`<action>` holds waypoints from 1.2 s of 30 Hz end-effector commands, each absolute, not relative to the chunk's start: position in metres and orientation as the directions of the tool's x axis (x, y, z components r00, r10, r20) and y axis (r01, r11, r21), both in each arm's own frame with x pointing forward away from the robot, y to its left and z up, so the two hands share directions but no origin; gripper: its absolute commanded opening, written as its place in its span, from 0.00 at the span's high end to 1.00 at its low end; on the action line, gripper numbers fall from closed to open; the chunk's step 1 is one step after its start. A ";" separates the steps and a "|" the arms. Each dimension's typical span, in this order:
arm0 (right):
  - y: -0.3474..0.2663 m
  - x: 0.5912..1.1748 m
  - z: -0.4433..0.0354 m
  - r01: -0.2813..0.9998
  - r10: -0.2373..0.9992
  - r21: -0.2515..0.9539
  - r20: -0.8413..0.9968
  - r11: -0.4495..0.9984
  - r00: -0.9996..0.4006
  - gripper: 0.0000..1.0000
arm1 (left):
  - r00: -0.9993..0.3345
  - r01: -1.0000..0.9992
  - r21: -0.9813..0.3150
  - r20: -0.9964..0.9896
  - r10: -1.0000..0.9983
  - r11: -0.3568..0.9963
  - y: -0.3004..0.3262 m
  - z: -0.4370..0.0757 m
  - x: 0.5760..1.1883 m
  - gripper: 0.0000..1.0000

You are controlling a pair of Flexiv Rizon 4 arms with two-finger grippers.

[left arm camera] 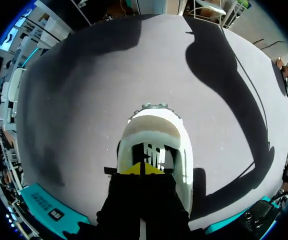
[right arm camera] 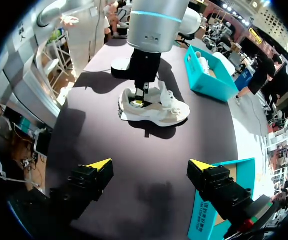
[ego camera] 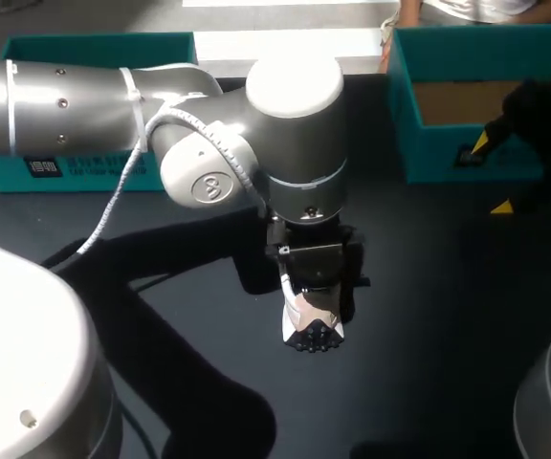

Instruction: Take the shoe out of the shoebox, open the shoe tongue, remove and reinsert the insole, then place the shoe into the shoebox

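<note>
A white and beige shoe hangs over the dark table, near its middle. My left arm reaches over it from the left. The left gripper points straight down into the shoe's opening near the heel, its yellow tips pressed together and shut. They hold the shoe up off the table. An open teal shoebox stands at the back right. My right gripper hovers in front of that box, wide open and empty, well apart from the shoe.
A second teal box stands at the back left, holding something white. The left arm's thick elbow hangs over the table's middle, with a white cable looped along it.
</note>
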State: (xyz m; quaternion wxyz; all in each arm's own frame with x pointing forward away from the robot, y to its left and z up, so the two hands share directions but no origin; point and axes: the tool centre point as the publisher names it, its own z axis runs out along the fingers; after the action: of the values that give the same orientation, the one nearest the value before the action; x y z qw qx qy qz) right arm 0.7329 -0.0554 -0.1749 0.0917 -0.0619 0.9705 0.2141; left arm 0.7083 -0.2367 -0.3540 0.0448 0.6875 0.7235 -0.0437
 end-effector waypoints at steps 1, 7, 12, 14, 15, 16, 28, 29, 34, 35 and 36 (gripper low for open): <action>-0.055 0.734 -0.175 -0.159 -0.082 0.402 -0.203 0.902 -0.976 0.00 | -0.055 0.998 0.002 -0.124 0.991 0.056 -0.239 -0.373 0.706 1.00; -0.055 0.734 -0.175 -0.159 -0.082 0.402 -0.203 0.902 -0.976 0.00 | -0.058 0.998 0.014 -0.105 0.993 0.059 -0.238 -0.389 0.700 1.00; -0.055 0.734 -0.175 -0.159 -0.082 0.402 -0.203 0.902 -0.976 0.00 | -0.060 0.998 0.016 -0.091 0.994 0.062 -0.235 -0.393 0.695 1.00; -0.055 0.734 -0.175 -0.159 -0.082 0.402 -0.203 0.902 -0.976 0.00 | -0.064 0.998 0.016 -0.092 0.994 0.066 -0.234 -0.391 0.694 1.00; -0.055 0.734 -0.175 -0.159 -0.082 0.402 -0.203 0.902 -0.976 0.00 | -0.067 0.997 0.023 -0.096 0.993 0.070 -0.234 -0.389 0.693 1.00; -0.055 0.734 -0.175 -0.159 -0.082 0.402 -0.203 0.902 -0.976 0.00 | -0.068 0.997 0.023 -0.097 0.993 0.070 -0.233 -0.388 0.693 1.00; -0.055 0.734 -0.175 -0.159 -0.082 0.402 -0.203 0.902 -0.976 0.00 | -0.095 0.993 0.060 -0.134 0.986 0.104 -0.220 -0.362 0.697 1.00; -0.055 0.734 -0.175 -0.159 -0.082 0.402 -0.203 0.902 -0.976 0.00 | -0.101 0.991 0.069 -0.141 0.985 0.111 -0.220 -0.356 0.700 1.00; -0.055 0.734 -0.175 -0.159 -0.082 0.402 -0.203 0.902 -0.976 0.00 | -0.112 0.986 0.106 -0.126 0.986 0.125 -0.218 -0.333 0.713 1.00; -0.055 0.734 -0.175 -0.159 -0.082 0.402 -0.203 0.902 -0.976 0.00 | -0.104 0.983 0.135 -0.137 0.985 0.123 -0.218 -0.329 0.715 1.00; -0.055 0.734 -0.175 -0.159 -0.082 0.402 -0.203 0.902 -0.976 0.00 | -0.106 0.977 0.172 -0.142 0.984 0.130 -0.218 -0.326 0.718 1.00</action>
State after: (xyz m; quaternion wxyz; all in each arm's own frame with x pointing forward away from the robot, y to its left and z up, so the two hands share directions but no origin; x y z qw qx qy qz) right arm 0.7324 -0.0559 -0.1746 0.0918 -0.0623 0.9704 0.2146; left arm 0.7219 -0.2245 -0.3472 0.0942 0.6633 0.7424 -0.0001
